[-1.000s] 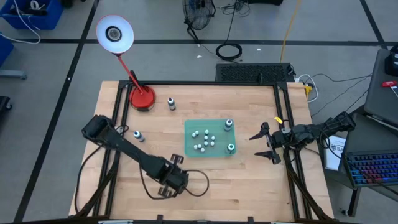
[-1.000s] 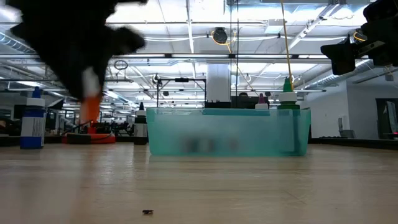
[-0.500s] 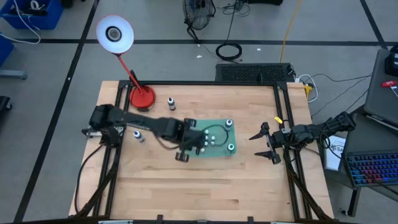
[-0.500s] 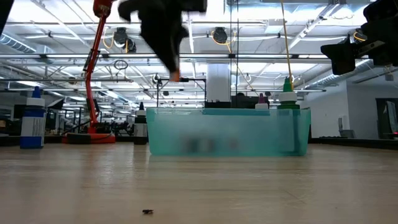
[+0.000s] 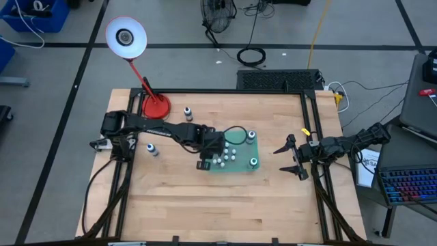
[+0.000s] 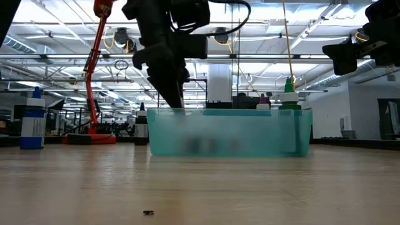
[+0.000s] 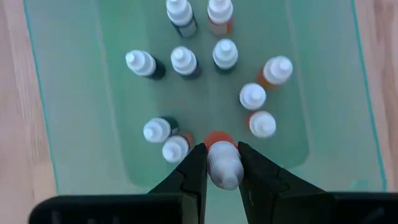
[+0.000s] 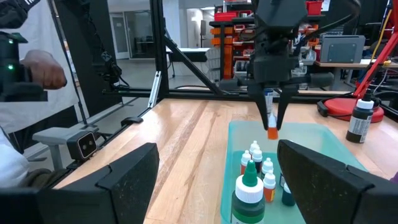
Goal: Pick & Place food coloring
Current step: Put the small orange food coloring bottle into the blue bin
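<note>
The left claw hangs over the green tray, clenched on one small food coloring bottle, orange-bodied with a whitish cap, pinched between both dark fingers. In the right wrist view that bottle dangles clear above the tray, not touching anything beneath it. In the left wrist view, two capped bottles sit close beside one finger, and three more on the other side, so room is tight around the held bottle. Farther in, another group of capped bottles fills the middle of the tray. The tray's near rim runs just under the claw, with bare tray floor along both long sides.

From above, the left claw sits at the tray's left edge, the arm stretching in from the counter's left side. Two larger bottles, one green-topped and one purple-topped, stand at the tray's right end. Outside the tray, a blue-capped bottle stands on the counter near the left edge, and a dark bottle stands beside the red lamp base at the back. The counter's front half lies open.

The right claw waits near the right edge, well apart from the tray, fingers spread wide.
</note>
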Robot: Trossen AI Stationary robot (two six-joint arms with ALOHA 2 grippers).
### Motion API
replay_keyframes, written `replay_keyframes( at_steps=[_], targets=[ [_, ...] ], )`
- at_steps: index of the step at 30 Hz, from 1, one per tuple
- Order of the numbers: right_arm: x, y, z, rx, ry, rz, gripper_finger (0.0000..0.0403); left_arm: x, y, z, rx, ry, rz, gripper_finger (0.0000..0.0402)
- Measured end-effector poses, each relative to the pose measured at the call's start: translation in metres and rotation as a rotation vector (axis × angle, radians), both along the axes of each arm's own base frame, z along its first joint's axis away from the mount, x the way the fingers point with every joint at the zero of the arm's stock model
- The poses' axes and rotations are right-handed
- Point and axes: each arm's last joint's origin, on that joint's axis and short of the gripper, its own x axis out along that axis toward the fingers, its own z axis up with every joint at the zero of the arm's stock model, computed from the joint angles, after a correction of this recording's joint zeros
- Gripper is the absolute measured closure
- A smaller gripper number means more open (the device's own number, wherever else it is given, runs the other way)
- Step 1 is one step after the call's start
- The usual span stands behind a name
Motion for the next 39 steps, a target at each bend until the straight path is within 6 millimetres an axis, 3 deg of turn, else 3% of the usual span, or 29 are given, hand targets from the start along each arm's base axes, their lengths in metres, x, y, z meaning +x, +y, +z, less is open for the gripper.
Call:
replay_keyframes(
  at_steps=[17, 39],
  targets=[
    [0.000, 0.000, 0.000, 0.000, 0.000, 0.000, 0.0089, -0.006, -0.001, -0.026, -0.064, -0.024, -0.001, 0.0334],
    [0.000, 0.000, 0.000, 0.000, 0.000, 0.000, 0.0089, -0.006, -0.001, -0.027, -0.082, -0.033, 0.001, 0.0334]
  ],
)
